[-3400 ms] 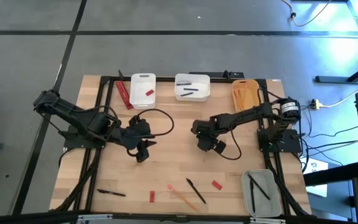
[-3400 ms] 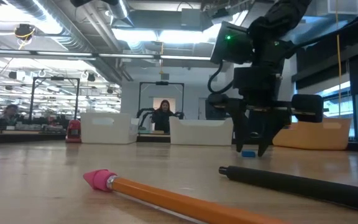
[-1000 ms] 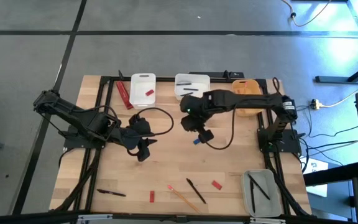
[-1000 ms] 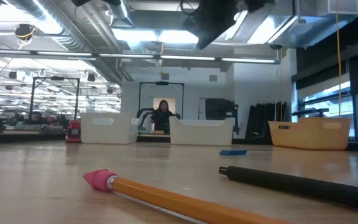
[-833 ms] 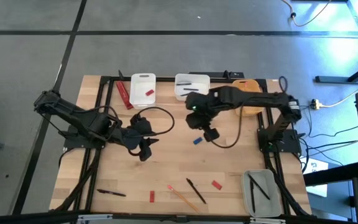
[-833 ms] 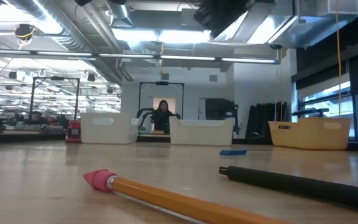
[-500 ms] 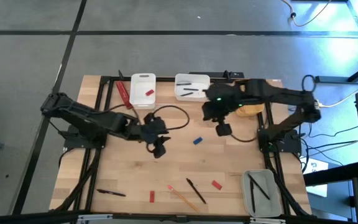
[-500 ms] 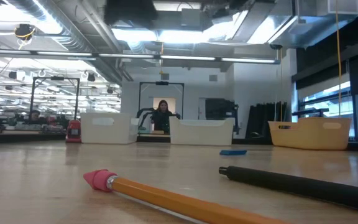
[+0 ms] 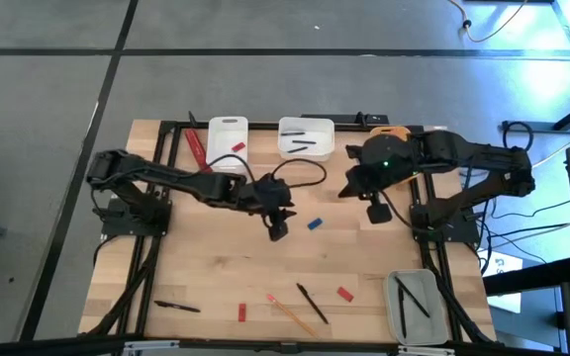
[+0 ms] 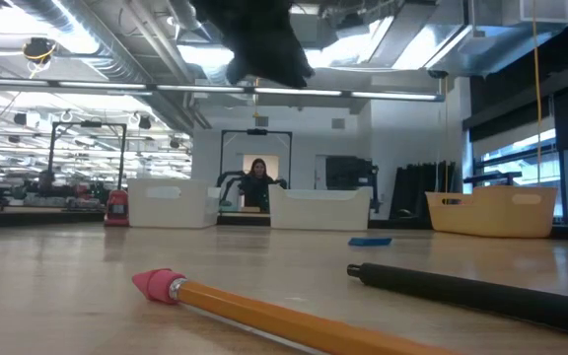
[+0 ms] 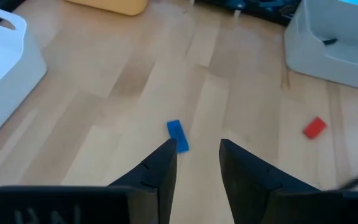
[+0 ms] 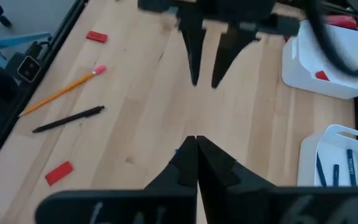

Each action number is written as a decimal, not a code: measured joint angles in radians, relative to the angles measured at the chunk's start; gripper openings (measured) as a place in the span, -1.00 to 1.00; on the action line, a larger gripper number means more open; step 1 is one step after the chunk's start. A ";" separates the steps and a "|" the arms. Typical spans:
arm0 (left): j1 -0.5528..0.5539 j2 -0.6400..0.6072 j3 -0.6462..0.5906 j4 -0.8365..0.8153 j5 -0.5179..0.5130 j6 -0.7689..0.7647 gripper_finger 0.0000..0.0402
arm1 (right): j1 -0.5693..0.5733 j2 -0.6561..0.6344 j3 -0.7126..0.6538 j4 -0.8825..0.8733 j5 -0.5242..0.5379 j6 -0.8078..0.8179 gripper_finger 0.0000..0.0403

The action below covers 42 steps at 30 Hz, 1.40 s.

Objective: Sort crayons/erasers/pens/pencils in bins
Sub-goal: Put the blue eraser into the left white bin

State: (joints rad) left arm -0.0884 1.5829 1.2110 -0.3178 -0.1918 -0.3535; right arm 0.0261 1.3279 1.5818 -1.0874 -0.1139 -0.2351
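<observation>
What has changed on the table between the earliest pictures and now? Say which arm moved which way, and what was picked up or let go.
The right gripper, which earlier stood over the small blue piece, has let it go and drawn back to the right, shut and empty. The left gripper has reached right toward that piece, open. The pencil, the pens and the bins stayed put.

Pale wood-grain table (image 9: 206, 267) with faint sheen; smooth plastic bins (image 9: 306, 137), white, orange, translucent grey; painted wooden pencil (image 10: 294, 319); matt black pen (image 10: 471, 293).
</observation>
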 joint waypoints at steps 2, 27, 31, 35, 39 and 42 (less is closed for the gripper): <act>0.004 0.032 0.000 0.040 -0.001 0.006 -0.44 | 0.000 -0.001 0.000 0.001 0.000 0.022 -0.98; 0.007 0.221 0.000 0.157 -0.006 0.021 -0.44 | -0.001 0.000 -0.001 0.001 0.001 0.018 -0.98; 0.021 0.221 0.000 0.152 0.013 0.015 -0.44 | -0.001 0.000 -0.001 0.005 0.001 0.017 -0.98; 0.035 0.221 0.000 0.150 0.029 -0.011 -0.37 | -0.001 0.000 -0.001 0.005 0.001 0.017 -0.98; 0.042 0.221 0.000 0.151 0.047 -0.014 -0.32 | -0.001 0.000 -0.001 0.006 0.001 0.017 -0.98; 0.042 0.221 0.000 0.153 0.045 -0.023 -0.37 | -0.001 0.000 -0.001 0.006 0.001 0.017 -0.98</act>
State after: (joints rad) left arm -0.0460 1.8038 1.2112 -0.1645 -0.1467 -0.3762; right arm 0.0254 1.3277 1.5810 -1.0817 -0.1127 -0.2176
